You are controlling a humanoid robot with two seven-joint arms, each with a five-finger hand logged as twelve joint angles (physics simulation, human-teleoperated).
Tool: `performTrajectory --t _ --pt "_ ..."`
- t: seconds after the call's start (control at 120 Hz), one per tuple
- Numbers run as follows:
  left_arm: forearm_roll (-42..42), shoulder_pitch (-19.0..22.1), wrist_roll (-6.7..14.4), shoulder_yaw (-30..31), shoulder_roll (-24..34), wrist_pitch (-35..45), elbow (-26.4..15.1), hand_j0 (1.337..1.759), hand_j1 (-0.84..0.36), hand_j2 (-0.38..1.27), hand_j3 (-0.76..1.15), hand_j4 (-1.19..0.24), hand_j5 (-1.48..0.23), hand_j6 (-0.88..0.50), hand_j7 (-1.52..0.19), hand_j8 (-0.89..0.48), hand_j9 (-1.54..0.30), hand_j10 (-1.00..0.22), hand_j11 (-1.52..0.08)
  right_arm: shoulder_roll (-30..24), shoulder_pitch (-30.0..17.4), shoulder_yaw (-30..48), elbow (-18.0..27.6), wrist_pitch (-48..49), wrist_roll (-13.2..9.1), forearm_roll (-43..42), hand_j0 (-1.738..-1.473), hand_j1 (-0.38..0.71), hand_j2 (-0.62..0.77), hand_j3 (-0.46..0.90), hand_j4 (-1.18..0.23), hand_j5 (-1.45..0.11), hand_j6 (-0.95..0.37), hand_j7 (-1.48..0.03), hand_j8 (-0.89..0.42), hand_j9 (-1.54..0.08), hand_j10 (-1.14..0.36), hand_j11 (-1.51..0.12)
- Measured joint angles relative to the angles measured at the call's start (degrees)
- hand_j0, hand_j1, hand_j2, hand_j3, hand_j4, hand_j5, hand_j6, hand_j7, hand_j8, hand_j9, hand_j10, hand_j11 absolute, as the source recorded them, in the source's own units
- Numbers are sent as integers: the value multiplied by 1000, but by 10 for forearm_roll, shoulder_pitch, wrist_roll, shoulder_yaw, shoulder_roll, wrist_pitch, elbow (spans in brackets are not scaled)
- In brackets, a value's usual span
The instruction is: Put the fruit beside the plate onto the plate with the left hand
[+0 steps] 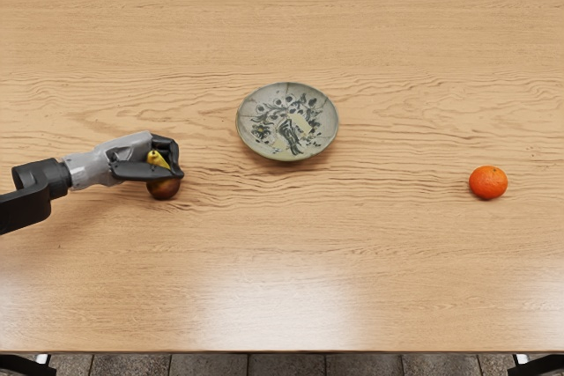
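Curling round the smooth yellow-brown pear [164, 188], the left hand [143, 163] clamps it low on the wood-grain table [352, 261], left of the round, bird-patterned ceramic plate [328, 112]; glossy orange [487, 182] far right.

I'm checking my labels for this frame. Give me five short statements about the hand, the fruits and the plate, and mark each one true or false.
1. The left hand is closed around the yellow-brown fruit. True.
2. That fruit already lies on the plate. False: it is to the left of the plate and apart from it.
3. The orange sits alone, well to the right of the plate. True.
4. The right hand holds the orange. False: no right hand is in view and nothing touches the orange.
5. The plate is plain white. False: it is greyish with a dark painted pattern.
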Motion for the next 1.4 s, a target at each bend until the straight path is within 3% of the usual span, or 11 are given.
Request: performTrajectory --t 0.325,0.7,0.975,1.4 --pt "2 -9 -1 -2 -1 2 -2 1637 -598 170 0 -819 -1178 -816 -1184 -608 -1220 -286 -1207 0 0 0 0 0 0 0 -1658 -314 -5 0 -29 -38 -29 -38 -29 -38 -29 -38" --pt "-17 -92 -1 2 -27 5 -10 1646 -671 645 0 -860 -1097 -853 -1112 -684 -1127 -401 -1165 0 0 0 0 0 0 0 -1658 -314 -6 0 -29 -38 -29 -38 -29 -38 -29 -38" --pt "-21 -146 -1 3 -72 4 5 1653 -637 512 0 -860 -1089 -852 -1106 -703 -1136 -423 -1151 0 0 0 0 0 0 0 -1658 -314 -6 0 -29 -38 -29 -38 -29 -38 -29 -38" --pt "-4 -194 1 33 -157 2 12 1650 -594 347 0 -824 -1136 -823 -1139 -742 -1160 -471 -1159 0 0 0 0 0 0 0 -1658 -314 -6 0 -29 -38 -29 -38 -29 -38 -29 -38"
